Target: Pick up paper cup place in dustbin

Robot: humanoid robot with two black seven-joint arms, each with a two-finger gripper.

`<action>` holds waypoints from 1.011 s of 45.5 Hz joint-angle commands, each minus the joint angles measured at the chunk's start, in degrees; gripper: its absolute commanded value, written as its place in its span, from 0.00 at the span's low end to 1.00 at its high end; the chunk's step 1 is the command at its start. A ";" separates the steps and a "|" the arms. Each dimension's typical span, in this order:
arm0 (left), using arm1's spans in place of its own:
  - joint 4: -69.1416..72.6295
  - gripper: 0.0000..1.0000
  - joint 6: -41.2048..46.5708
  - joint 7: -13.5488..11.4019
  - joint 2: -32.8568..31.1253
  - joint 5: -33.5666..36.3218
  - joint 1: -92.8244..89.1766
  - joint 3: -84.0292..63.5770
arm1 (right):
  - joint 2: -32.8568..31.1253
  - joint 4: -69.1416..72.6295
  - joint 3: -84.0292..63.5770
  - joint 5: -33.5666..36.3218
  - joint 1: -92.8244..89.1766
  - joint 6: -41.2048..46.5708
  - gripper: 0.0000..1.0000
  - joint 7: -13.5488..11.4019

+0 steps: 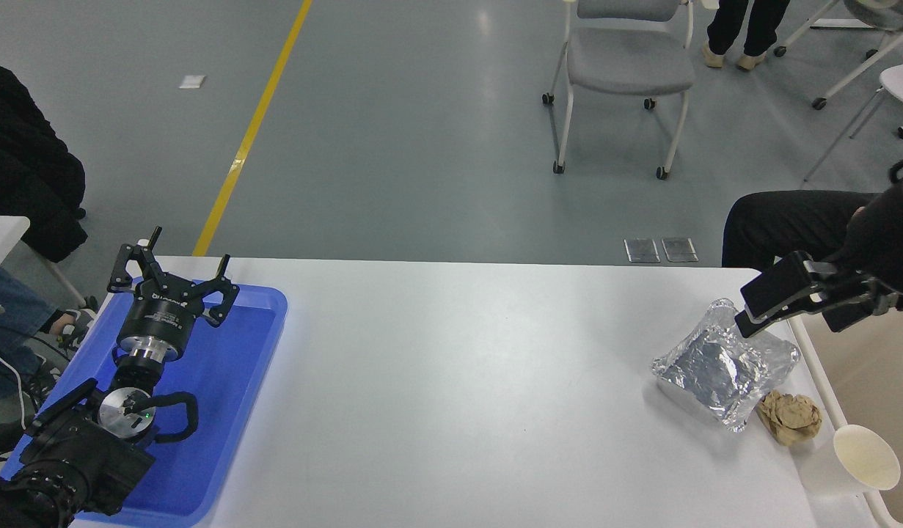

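Note:
The paper cup point(865, 458) is white with a cream inside. It stands upright at the table's front right corner, against the rim of the beige dustbin point(876, 381), which runs along the table's right side. My right gripper point(788, 321) comes in from the right edge and hangs open and empty above the bin's far rim, well behind the cup. My left gripper point(174, 275) is open and parked over the blue tray point(231, 381) at the lower left.
A crumpled silver foil tray point(726, 370) and a brown paper wad point(791, 418) lie between the right gripper and the cup. A seated person's leg point(788, 216) is beyond the table's far right corner. A grey chair point(627, 66) stands further back.

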 commanded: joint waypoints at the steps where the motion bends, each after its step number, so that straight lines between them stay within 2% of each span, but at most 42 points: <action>1: 0.04 1.00 0.00 -0.04 -0.01 0.00 -0.01 -0.02 | -13.33 -7.78 1.04 -21.55 -10.08 0.03 1.00 -0.09; 6: 0.05 1.00 0.00 -0.05 -0.01 0.00 -0.01 -0.02 | -17.55 -12.09 6.31 -27.53 -18.86 -0.24 1.00 -0.18; 11: -0.13 1.00 0.00 -0.04 -0.01 0.00 -0.01 -0.02 | -18.96 -16.75 13.69 -32.02 -31.69 -6.56 1.00 -0.26; 26: 0.05 1.00 0.00 0.04 -0.01 0.00 -0.09 -0.02 | -18.79 -26.24 36.99 -32.29 -60.97 -13.42 1.00 -0.26; 32: -0.13 1.00 0.00 -0.04 -0.01 0.00 -0.09 0.07 | -18.35 -29.67 38.84 -32.20 -66.77 -18.42 1.00 -0.18; 38: 0.05 1.00 0.00 0.04 -0.01 0.00 -0.09 -0.02 | -15.28 -32.57 39.81 -31.15 -71.52 -24.93 1.00 0.09; 46: 0.05 1.00 0.00 -0.05 -0.01 0.00 -0.09 0.07 | -13.08 -34.25 41.65 -30.80 -76.01 -26.60 1.00 0.17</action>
